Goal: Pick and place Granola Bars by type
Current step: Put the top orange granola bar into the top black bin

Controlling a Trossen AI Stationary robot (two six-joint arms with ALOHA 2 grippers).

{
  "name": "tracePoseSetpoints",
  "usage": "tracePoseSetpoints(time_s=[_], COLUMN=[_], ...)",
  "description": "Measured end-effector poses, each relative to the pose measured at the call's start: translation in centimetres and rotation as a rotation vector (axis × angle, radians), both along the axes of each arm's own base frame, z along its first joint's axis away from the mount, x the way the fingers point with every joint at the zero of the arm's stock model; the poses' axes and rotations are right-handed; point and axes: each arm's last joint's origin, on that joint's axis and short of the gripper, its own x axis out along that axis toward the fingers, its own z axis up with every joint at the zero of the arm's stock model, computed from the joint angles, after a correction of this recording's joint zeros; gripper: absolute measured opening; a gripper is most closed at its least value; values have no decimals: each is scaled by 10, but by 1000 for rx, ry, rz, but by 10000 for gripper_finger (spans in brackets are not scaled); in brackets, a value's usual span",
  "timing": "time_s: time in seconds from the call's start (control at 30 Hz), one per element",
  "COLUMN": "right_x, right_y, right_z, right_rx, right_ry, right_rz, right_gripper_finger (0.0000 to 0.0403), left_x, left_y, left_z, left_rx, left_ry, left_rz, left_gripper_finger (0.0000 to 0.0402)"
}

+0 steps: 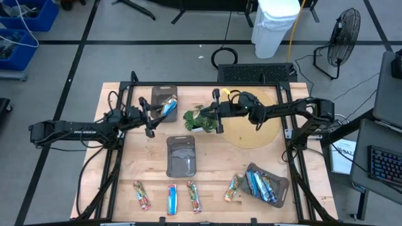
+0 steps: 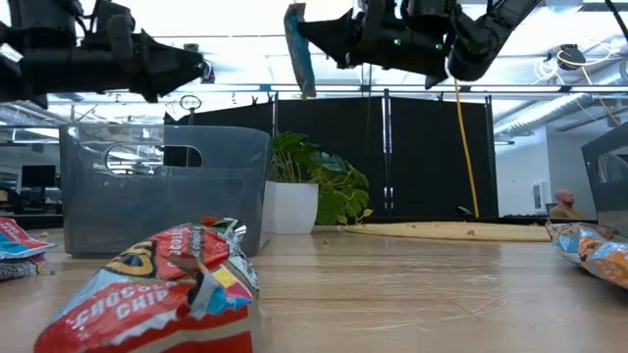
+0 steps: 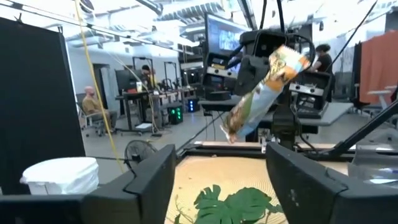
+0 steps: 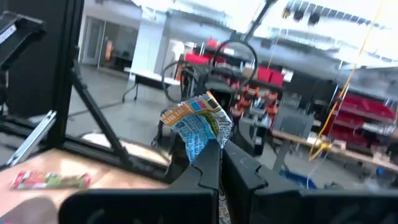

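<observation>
Right wrist view is showing the right gripper (image 4: 219, 152) pinching a crinkly blue-and-tan foil-wrapped granola bar (image 4: 198, 127). At nine o'clock from it on the high view, the left gripper (image 1: 149, 119) is hovering with fingers spread, holding nothing.

3 grey trays (image 1: 181, 156), 1 potted plant (image 1: 200, 119), and 4 granola bars (image 1: 171, 198) lying loose on the counter (image 1: 213, 163).

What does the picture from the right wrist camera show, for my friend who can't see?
The right gripper is shut on a blue granola bar, holding it up in the air. A green granola bar lies on the wooden table below.
</observation>
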Motion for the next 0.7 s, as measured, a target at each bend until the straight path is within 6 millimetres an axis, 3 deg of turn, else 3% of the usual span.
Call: tracePoseSetpoints(time_s=[0.23, 0.5, 0.7], right_x=[4, 4, 4], right_y=[-1, -9, -9], right_z=[-7, -7, -8], right_rx=[-2, 24, 25], right_ry=[-29, -34, -31], right_rz=[-5, -140, -140], right_gripper_finger=[0, 0, 0], left_x=[36, 76, 105], left_y=[6, 1, 1], left_z=[19, 45, 50], left_rx=[31, 171, 188], left_ry=[63, 79, 107], left_rz=[-8, -44, -60], left_gripper_finger=[268, 269, 269])
